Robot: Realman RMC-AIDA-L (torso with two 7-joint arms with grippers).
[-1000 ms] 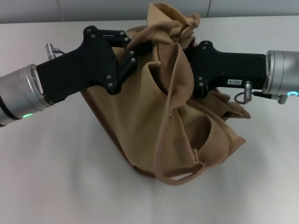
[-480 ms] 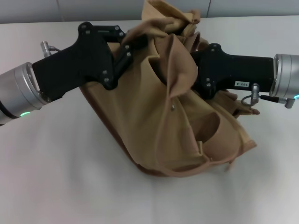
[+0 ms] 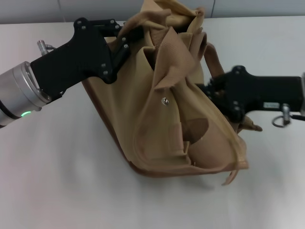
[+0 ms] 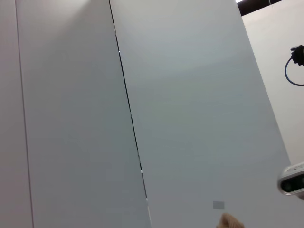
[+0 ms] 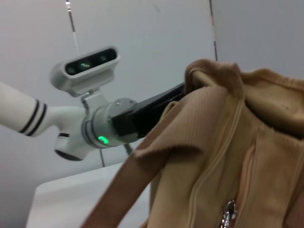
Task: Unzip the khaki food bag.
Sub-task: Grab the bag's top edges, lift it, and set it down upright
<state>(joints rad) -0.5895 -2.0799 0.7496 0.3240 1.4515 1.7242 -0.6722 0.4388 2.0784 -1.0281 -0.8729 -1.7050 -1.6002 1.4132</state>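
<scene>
The khaki food bag [image 3: 167,114] sits slumped on the white table [image 3: 57,181] in the middle of the head view, a soft tan canvas shape with a darker brown edge along its base and a crumpled, bunched top. A front flap carries a small round metal snap [image 3: 165,100], and below it a pocket gapes open in a dark fold. One webbing handle [image 3: 214,59] loops up on the robot's right side of the bag, and a loose strap end [image 3: 233,174] trails off the lower right corner. The left gripper [image 3: 136,34] reaches in from the robot's left and is buried in the cloth at the bag's upper edge; it pinches the fabric. The right gripper [image 3: 207,90] comes in from the robot's right and presses against the bag's side, its tips hidden by the canvas. In the right wrist view the bag's ribbed fabric fills the foreground, with a closed zipper line and a metal zipper pull [image 5: 229,212] hanging low.
</scene>
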